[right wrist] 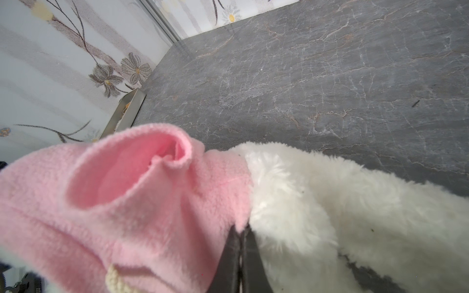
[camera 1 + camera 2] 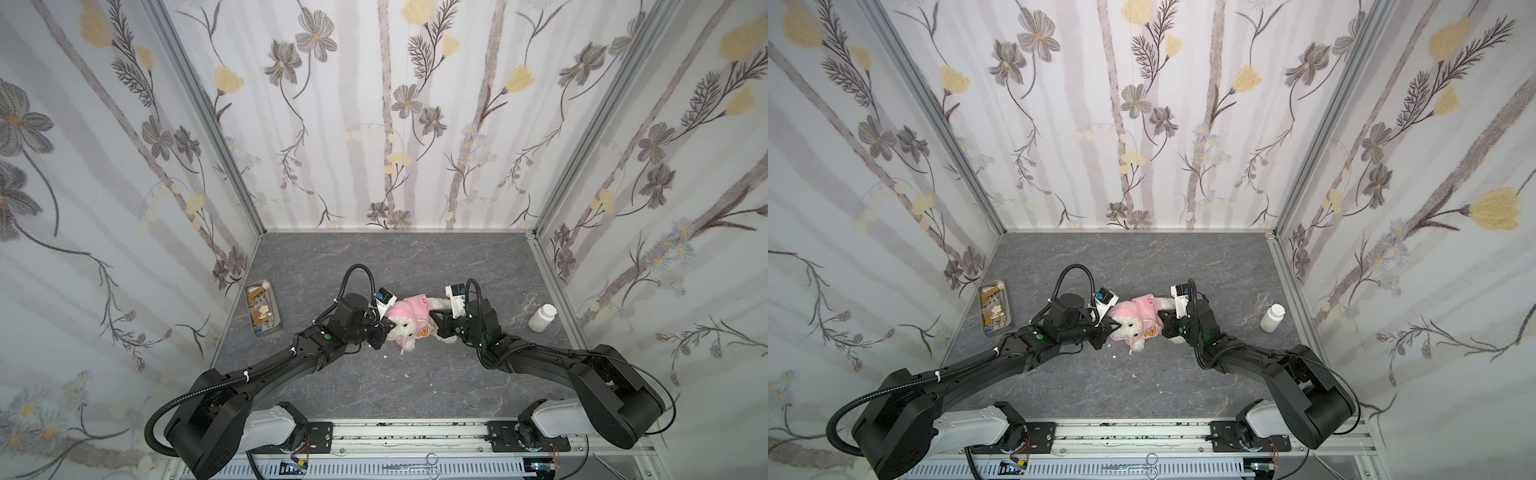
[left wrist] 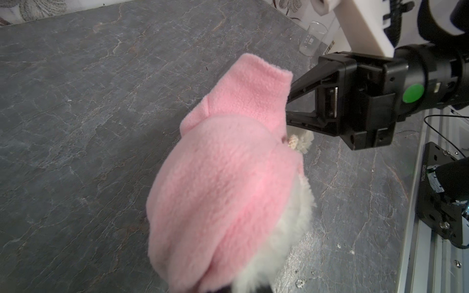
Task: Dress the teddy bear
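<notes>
one teddy bear [image 2: 402, 329], one pink hoodie [image 2: 409, 309]; left claw [image 2: 386, 328] closed, right claw [image 1: 239, 234] pinching hoodie hem.

Metal tray [image 2: 269, 330] of small parts at far left by the wall, white bottle [image 2: 542, 318] standing at right, clear beaker [image 2: 530, 301] just beyond it, scissors [image 2: 415, 467] on the near rail, grey marbled tabletop [image 2: 395, 382], flowered walls [image 2: 374, 124].

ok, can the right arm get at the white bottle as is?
Probably not yet: the right gripper is shut on the pink hoodie. The way to the bottle looks free.
</notes>
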`<state>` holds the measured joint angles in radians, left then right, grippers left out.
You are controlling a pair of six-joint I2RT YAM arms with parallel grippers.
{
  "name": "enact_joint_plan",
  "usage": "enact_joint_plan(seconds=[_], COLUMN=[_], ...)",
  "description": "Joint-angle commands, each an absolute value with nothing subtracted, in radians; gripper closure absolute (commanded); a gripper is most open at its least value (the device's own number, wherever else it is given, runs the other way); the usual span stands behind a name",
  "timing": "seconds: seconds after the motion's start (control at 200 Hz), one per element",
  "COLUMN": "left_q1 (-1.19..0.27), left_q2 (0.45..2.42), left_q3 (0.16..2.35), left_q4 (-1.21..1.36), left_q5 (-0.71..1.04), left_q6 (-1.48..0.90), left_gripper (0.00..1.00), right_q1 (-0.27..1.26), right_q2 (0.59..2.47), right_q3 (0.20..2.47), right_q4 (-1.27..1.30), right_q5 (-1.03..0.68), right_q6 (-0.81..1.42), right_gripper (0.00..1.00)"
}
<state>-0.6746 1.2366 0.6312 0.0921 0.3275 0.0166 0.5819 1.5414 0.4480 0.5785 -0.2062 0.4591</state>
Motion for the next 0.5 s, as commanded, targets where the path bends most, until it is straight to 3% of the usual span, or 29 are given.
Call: enact_joint_plan(seconds=[0.0, 0.25, 0.495], left_q1=[-0.678, -0.708, -0.750], left_q2=[1.213, 1.120, 1.087], left_q3=[0.617, 0.562, 0.523], left_q4=[0.108, 0.039, 0.003], left_q5=[0.312, 0.225, 0.179], left_q6=[0.060, 0.356, 0.527], left_gripper=[1.00, 1.00, 1.00], right_q1=[0.568, 0.486, 0.411], right_q2=[1.518, 1.446, 1.410], right_q3=[0.446, 0.420, 0.348], right_q4=[0.523, 0.371, 0.377], right_q5=[-0.172, -0.005, 0.034], right_q6=[0.451, 0.530, 0.611], right_gripper=[1.00, 1.00, 1.00])
